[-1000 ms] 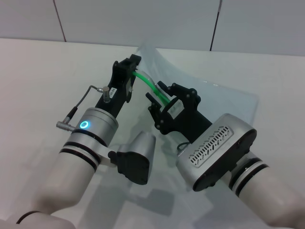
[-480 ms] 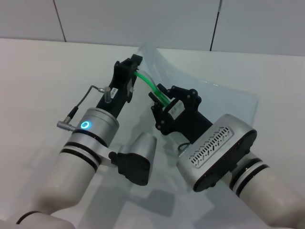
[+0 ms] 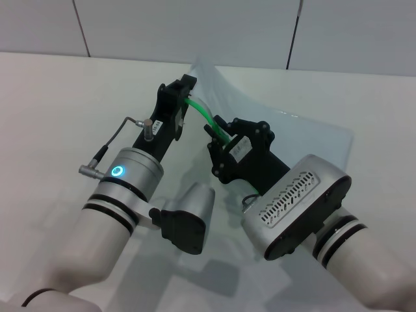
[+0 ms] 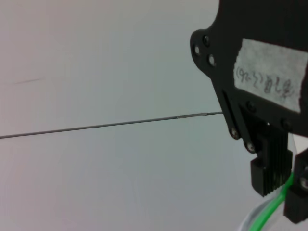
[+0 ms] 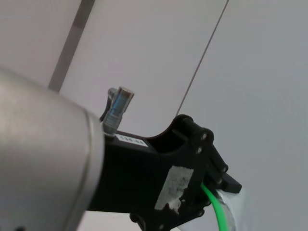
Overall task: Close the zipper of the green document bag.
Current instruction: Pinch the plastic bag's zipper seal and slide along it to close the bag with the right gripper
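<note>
The green document bag (image 3: 296, 123) is a pale translucent pouch, lifted off the white table in the head view, its far corner raised. Its zipper (image 3: 201, 112) shows as a thin bright green strip between the two grippers. My left gripper (image 3: 185, 93) is shut on the strip's far end; the left wrist view shows the ribbed fingers (image 4: 271, 163) pinching the zipper (image 4: 269, 209). My right gripper (image 3: 219, 133) sits a little nearer along the strip, fingers closing around it. The slider is hidden. In the right wrist view the left gripper (image 5: 219, 180) holds the zipper (image 5: 217, 209).
The white table (image 3: 52, 110) spreads out to the left and behind the bag, up to a panelled wall (image 3: 195, 26). Both forearms crowd the near middle, with the left arm's dark camera housing (image 3: 185, 224) between them.
My right gripper's fingers have closed in on the green strip. The left gripper has drifted slightly to the right, holding the strip's end.
</note>
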Available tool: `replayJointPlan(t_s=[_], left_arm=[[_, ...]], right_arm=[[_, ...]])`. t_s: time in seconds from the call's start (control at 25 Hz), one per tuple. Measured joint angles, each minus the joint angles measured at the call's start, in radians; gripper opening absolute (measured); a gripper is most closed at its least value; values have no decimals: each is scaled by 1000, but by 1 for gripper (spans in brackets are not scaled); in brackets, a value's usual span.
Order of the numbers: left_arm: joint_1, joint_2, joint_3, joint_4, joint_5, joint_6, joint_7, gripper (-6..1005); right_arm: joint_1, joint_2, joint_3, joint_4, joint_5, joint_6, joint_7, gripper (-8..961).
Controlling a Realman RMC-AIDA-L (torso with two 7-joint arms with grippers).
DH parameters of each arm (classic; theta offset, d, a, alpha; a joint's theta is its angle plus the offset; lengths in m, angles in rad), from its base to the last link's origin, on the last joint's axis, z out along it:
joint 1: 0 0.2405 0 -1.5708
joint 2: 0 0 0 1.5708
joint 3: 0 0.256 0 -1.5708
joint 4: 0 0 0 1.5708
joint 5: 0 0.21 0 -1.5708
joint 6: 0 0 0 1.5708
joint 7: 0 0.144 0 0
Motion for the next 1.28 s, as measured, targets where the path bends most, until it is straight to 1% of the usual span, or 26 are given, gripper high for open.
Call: replayJointPlan(t_s=[0.08, 0.32, 0.52, 1.04, 1.28], left_arm=[[1, 0, 0, 0, 0, 0, 0, 64], [2, 0, 0, 0, 1, 0, 0, 65], [2, 0, 0, 0, 2, 0, 0, 66], [2, 1, 0, 0, -1, -27, -33, 68], [3, 1, -1, 0, -6, -31, -49, 68]], right_arm=[[0, 0, 0, 0, 0, 0, 0, 191], [-1, 0, -2, 0, -1, 6, 0, 105], [-1, 0, -3, 1, -3, 6, 1, 71], [-7, 0, -3, 10, -3, 3, 2, 77], [-9, 0, -3, 26, -2, 6, 33, 79]])
